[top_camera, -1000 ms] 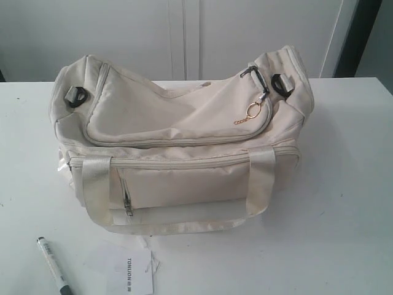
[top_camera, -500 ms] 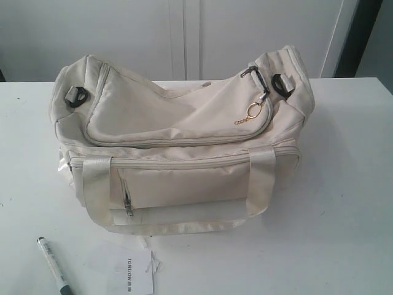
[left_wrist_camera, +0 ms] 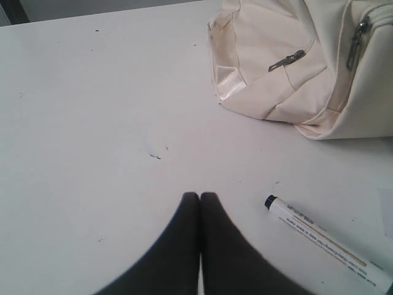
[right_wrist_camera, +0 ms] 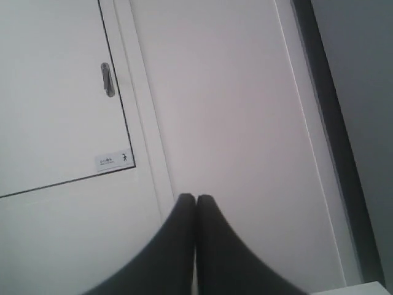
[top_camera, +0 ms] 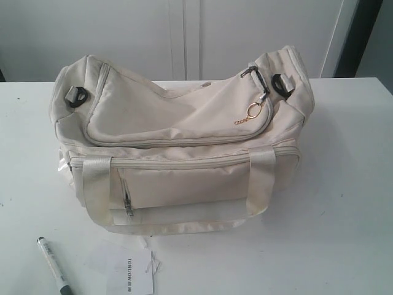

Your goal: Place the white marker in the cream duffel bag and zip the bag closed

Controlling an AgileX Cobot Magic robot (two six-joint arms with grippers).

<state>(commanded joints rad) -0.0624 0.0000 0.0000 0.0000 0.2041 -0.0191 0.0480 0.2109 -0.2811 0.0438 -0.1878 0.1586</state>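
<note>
White tabletop (top_camera: pixel 344 203) spans the exterior view, and the cream duffel bag (top_camera: pixel 184 141) sits in the middle of it, its straps hanging down the front and its gold ring pull at upper right. Only the wrist views show the arms. The right gripper (right_wrist_camera: pixel 196 198) is raised and aimed at a white cabinet door (right_wrist_camera: pixel 55 92) with a small handle and a printed label; its two dark fingers are pressed together with nothing between them. The left gripper (left_wrist_camera: pixel 199 196) hangs low over bare table, roughly level, its fingers likewise pressed tight and empty. In the exterior view's lower left, the paper tag (top_camera: pixel 130 276) lies flat in front of the bag, and the white marker (top_camera: pixel 54 265) rests on the table further left, outside the bag and apart from it. The left wrist view also shows the marker's dark print and its black cap lying near the fingertips without touching them, plus the bag's front zip pull (left_wrist_camera: pixel 286 60).
</note>
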